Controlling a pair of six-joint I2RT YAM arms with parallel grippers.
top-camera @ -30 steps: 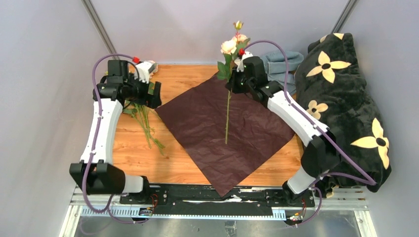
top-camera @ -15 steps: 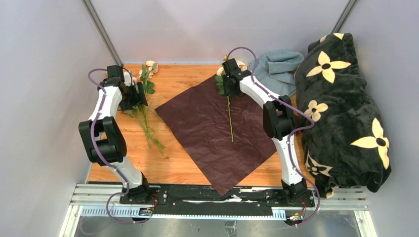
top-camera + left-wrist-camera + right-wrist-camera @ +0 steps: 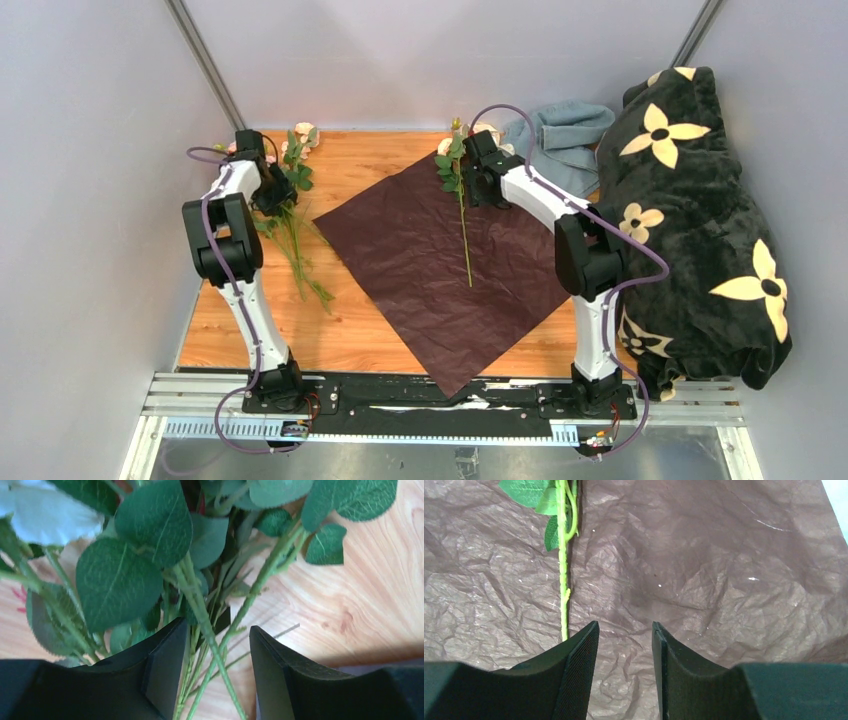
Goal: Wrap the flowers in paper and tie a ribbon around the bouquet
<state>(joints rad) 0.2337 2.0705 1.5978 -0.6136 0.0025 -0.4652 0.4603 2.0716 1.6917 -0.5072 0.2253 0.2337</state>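
A bunch of flowers (image 3: 291, 200) with pale roses and green leaves lies on the wood at the back left. My left gripper (image 3: 272, 193) is down on it. In the left wrist view the left gripper (image 3: 217, 640) is open, and several thin green stems (image 3: 200, 610) pass between its fingers without being pinched. One flower (image 3: 461, 210) lies alone on the dark red paper (image 3: 440, 280). My right gripper (image 3: 477, 185) hovers just right of it. Seen from the right wrist, the right gripper (image 3: 625, 630) is open and empty over the paper (image 3: 704, 555), with the stem (image 3: 562, 585) to its left. The ribbon is out of view.
A grey-blue cloth (image 3: 565, 135) lies at the back right. A black blanket with cream flower shapes (image 3: 700, 210) fills the right side. Bare wooden table (image 3: 330, 335) shows left of the paper. Grey walls close in the back and sides.
The right gripper lowered the single flower onto the paper, opened and let it go. The left arm dropped onto the bunch, and its jaws narrowed around the stems.
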